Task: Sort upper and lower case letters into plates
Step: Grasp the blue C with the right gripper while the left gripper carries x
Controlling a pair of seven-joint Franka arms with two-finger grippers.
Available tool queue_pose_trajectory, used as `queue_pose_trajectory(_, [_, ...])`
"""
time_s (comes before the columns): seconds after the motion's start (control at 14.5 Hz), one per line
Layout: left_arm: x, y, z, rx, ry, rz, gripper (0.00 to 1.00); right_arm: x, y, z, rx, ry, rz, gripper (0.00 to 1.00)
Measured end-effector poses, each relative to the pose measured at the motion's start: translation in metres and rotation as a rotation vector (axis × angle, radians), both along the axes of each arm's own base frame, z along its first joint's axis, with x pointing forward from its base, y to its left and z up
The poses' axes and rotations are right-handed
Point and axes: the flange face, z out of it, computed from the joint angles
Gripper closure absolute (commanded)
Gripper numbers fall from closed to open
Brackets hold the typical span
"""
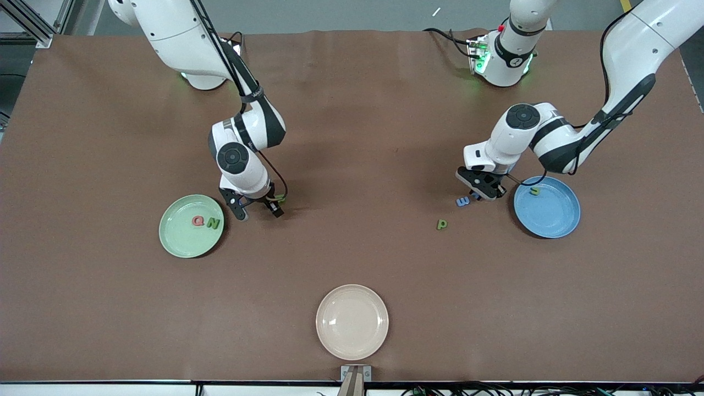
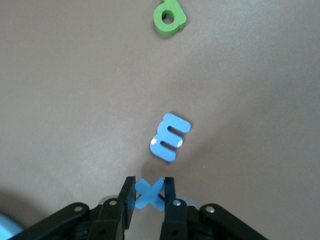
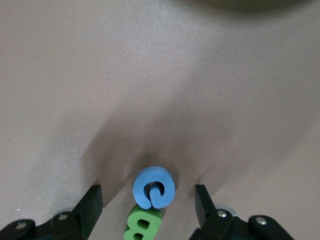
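While left gripper [image 2: 149, 195] clamps blue x [image 2: 148, 193], right gripper [image 3: 147, 205] fingers apart around blue C [image 3: 154, 187] (chunky).

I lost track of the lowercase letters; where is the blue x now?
The blue x is pinched in the left tool, low over the table beside the blue m, by the blue plate.

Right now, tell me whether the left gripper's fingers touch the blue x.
Touching. The left wrist view shows both fingers pressed against the blue x, pinching it with no gap.
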Motion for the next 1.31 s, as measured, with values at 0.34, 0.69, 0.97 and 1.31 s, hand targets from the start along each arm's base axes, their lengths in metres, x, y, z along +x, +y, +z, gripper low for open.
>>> queue_pose_trajectory(0.34, [0.019,0.01,0.054,0.027,0.13,0.054,0.83,-0.009,0.0,0.003,-0.001,0.006,0.006,0.26])
queue_pose_trajectory(0.69, [0.06,0.091,0.109,0.04,0.223,0.047,0.82,-0.012,0.0,0.004,-0.001,0.009,0.012,0.28])
queue_pose_trajectory(0.97, [0.064,0.154,0.102,0.029,0.245,0.016,0.82,-0.01,-0.003,0.005,-0.002,0.007,0.022,0.28])
queue_pose_trajectory(1.31, [0.064,0.215,0.066,0.014,0.237,0.028,0.83,-0.006,-0.011,0.005,-0.004,0.004,0.034,0.34])
